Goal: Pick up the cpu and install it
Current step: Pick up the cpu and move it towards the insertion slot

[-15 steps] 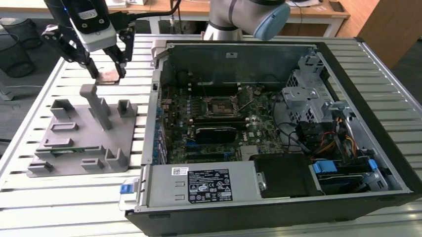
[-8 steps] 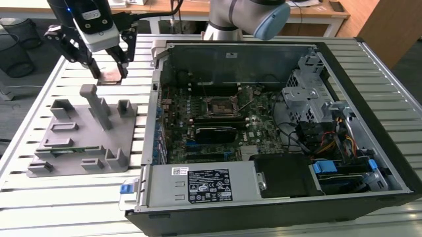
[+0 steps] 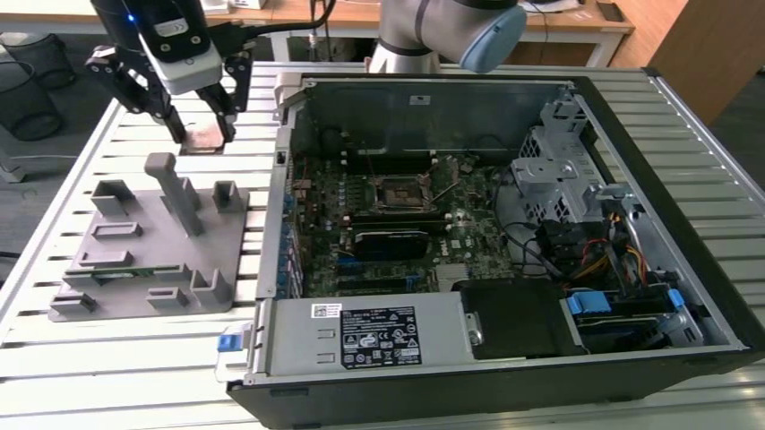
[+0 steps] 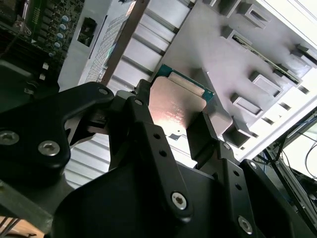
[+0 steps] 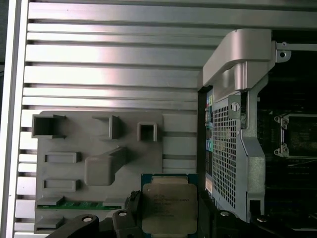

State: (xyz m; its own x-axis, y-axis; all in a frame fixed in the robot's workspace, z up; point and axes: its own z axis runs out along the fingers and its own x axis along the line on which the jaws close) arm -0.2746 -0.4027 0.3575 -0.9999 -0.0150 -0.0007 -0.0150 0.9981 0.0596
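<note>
The cpu (image 3: 207,137) is a flat square chip hanging in the air above the slatted table, left of the open computer case (image 3: 502,242) and beyond the grey fixture block (image 3: 156,242). My gripper (image 3: 203,133) is shut on it, one black finger on each side edge. In the second wrist view the cpu (image 4: 178,104) shows its shiny top and green rim between the fingers (image 4: 200,134). In the first wrist view the cpu (image 5: 168,203) shows its printed metal lid. The socket (image 3: 399,195) on the motherboard lies uncovered, well to the exterior view's right of the chip.
The grey fixture block (image 5: 99,163) has upright posts and a green strip in one slot. The case's metal wall (image 5: 237,139) stands between the chip and the socket (image 5: 297,136). A black heatsink block (image 3: 389,242) and cables (image 3: 597,260) lie inside the case.
</note>
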